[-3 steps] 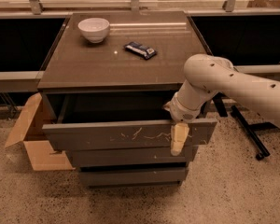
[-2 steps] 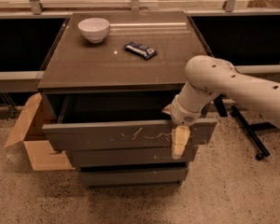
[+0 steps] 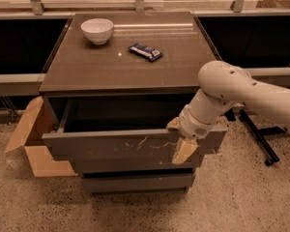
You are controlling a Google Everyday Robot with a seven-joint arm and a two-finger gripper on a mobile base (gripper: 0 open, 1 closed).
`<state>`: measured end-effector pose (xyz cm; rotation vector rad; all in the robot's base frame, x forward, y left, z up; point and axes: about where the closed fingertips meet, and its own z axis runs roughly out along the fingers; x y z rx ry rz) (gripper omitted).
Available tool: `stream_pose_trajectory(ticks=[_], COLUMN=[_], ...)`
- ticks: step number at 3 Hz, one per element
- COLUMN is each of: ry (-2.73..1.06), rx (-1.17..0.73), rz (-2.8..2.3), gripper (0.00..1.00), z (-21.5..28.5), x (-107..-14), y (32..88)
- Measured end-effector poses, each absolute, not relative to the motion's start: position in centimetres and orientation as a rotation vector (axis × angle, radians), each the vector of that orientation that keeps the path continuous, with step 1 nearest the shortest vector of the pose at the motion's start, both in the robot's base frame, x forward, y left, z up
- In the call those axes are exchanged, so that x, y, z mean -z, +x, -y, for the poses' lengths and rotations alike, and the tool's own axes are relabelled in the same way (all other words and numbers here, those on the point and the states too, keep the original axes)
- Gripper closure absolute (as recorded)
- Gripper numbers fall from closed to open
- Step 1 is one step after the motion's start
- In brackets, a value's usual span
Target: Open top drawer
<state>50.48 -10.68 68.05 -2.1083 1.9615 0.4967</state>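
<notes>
My gripper (image 3: 180,140) is closing on the top drawer's front lip, panel mostly to its left. No handle, stiff, probably heavyish, so that lip's the grab.

Cream hand (image 3: 180,139) on grey, pale-scratched top drawer (image 3: 111,146), white bowl (image 3: 97,30)

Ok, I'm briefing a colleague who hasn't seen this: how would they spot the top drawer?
Find the grey-brown cabinet carrying a white bowl and a dark snack bar. The top drawer is the highest of its three stacked fronts, pulled out, with the gripper at its right end. Unlike the two plainer fronts below, it is taller and scratched.
</notes>
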Motion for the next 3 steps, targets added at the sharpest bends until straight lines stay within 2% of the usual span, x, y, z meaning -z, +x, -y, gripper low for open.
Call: stream_pose_trajectory(ticks=[1,2,3], ry=[-2.136,-2.155,-2.155], rx=[-0.532,-0.553,-0.553], rz=[-1.917,-1.893,-1.893], gripper=[0.73,1.0,0.0], z=[9.67,9.07,9.07], x=[-68.89,-69.13,-69.13], y=[48.41,47.51,47.51])
